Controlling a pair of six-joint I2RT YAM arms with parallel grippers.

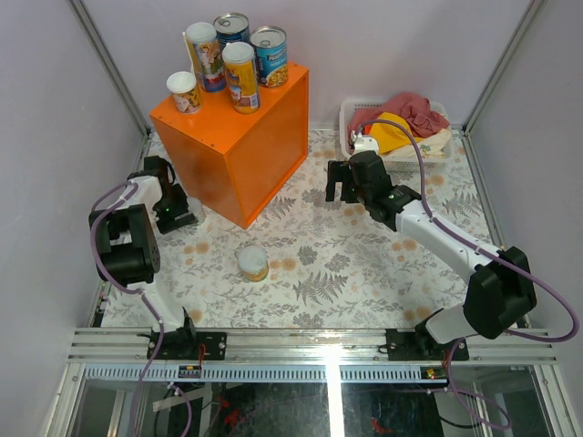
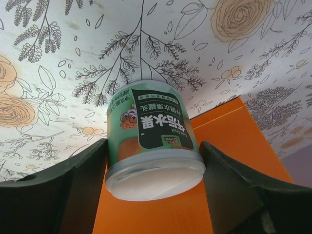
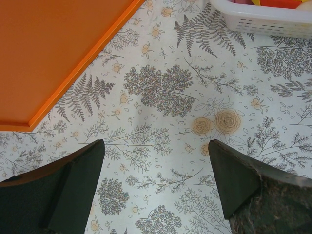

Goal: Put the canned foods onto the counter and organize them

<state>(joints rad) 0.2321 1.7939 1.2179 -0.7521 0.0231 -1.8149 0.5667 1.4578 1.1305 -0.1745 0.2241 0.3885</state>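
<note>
Seen from above, an orange counter (image 1: 246, 155) stands at the far left of a floral tabletop (image 1: 364, 264). Five cans already stand bunched on its flat top. A short white-topped can (image 1: 185, 91) is at the left corner, with a tall colourful tube (image 1: 205, 55) behind it and a tall yellow tube (image 1: 241, 77) nearer the front. A rear blue can (image 1: 231, 27) and a right blue can (image 1: 270, 55), both silver-topped, complete the group.

Your left hand (image 1: 173, 211) sits low beside the counter's left wall. Its wrist camera shows a green-labelled can (image 2: 153, 131) with a white lid between the two fingers (image 2: 73, 185). Both fingers appear to press against its sides, so this hand looks clenched on the can. You cannot tell whether the can is lifted off the tabletop.

Your right hand (image 1: 342, 187) hovers between the counter and a white basket (image 1: 351, 114) of cloths. Its fingers are spread wide and hold nothing, with only the floral tabletop beneath them.

One loose can (image 1: 252, 264) stands alone near the front middle of the tabletop, well apart from both hands.

The task looks well past halfway, with five cans placed, one in your grasp and one untouched. Those two need to go up, and the uneven cluster probably needs tidying into order.
</note>
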